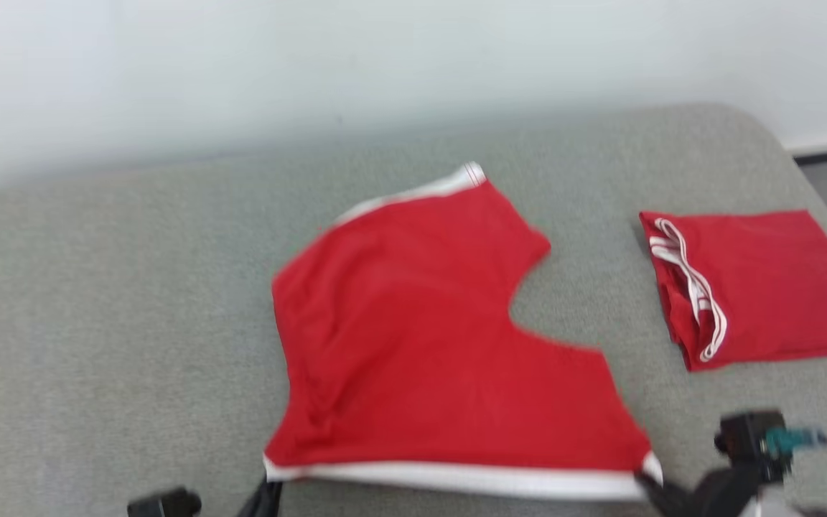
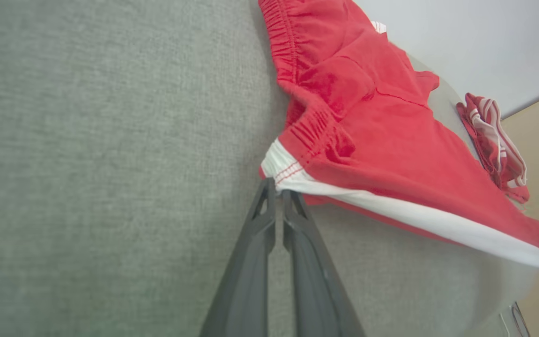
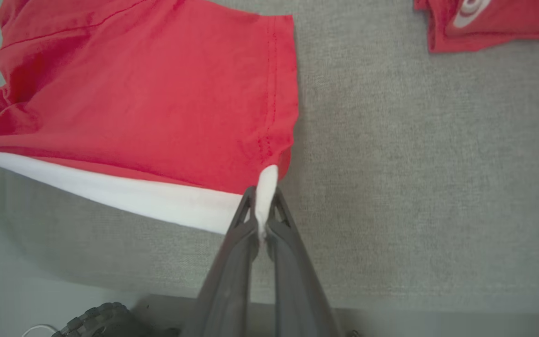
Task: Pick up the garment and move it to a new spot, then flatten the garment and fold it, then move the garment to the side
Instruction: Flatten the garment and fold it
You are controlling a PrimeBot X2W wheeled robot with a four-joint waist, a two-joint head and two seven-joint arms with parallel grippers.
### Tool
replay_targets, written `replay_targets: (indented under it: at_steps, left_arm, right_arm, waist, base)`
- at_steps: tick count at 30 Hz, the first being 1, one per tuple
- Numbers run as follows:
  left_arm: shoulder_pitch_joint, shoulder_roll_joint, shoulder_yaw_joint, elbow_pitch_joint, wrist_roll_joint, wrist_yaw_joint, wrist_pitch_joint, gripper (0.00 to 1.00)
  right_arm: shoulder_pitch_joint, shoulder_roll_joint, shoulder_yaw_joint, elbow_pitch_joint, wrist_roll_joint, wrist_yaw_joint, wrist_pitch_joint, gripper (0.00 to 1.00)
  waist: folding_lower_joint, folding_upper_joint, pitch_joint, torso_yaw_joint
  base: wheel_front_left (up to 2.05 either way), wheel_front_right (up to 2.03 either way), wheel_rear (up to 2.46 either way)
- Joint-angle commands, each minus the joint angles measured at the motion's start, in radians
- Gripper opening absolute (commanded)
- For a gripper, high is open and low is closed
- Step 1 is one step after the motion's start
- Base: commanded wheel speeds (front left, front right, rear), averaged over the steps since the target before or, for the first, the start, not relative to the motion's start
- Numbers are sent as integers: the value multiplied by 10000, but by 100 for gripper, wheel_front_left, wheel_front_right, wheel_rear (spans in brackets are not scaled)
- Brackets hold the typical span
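Now: garment [image 1: 421, 345] mid-frame on grey pad [image 1: 97, 323], near edge lifted. Left gripper [image 2: 276, 189] pinched tight on left corner of white band, right gripper [image 3: 261, 199] clamped on right corner. Advice: tension band evenly, lower level, smooth flat, clear of folded pile [image 1: 751, 287] at right.

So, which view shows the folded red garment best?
The head view: the folded garment lies whole, white trim visible. The left wrist view shows it distant and foreshortened; the right wrist view cuts it off at the top edge.
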Motion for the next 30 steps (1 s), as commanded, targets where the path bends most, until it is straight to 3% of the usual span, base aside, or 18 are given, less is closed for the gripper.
replay_targets:
  at_steps: [1,9,13,19,24,30]
  left_arm:
    - [433,243,40,-139,64,181,142,0]
    - [2052,692,-373,-1136,93,679,1270,0]
    - [2408,764,-593,-1754,158,905,1714,0]
    - [1782,379,-767,-2497,20,1049,2057,0]
    - [612,-37,-906,-2596,-273,965,2538,0]
    - [-995,-465,-938,-2133,-514,1002,2939,0]
  right_arm:
    - [531,182,-323,-362,-138,-34,331,0]
    - [2240,927,-1223,-1773,-791,-34,1611,0]
    - [2282,1008,-1221,-2262,-912,-34,1943,0]
    - [960,63,-757,-2114,-1005,-34,1557,0]
    - [-687,-834,-143,-1095,-790,-33,952,0]
    - [-2865,-1405,826,528,-530,-31,74,0]
  waist:
    - [3,2,-579,291]
    - [3,2,-794,507]
    - [3,2,-719,577]
    - [3,2,-413,687]
    - [3,2,-81,1007]
    - [3,2,329,1432]
  base:
    - [0,0,0]
    - [0,0,0]
    - [0,0,0]
    - [0,0,0]
    - [0,0,0]
    - [0,0,0]
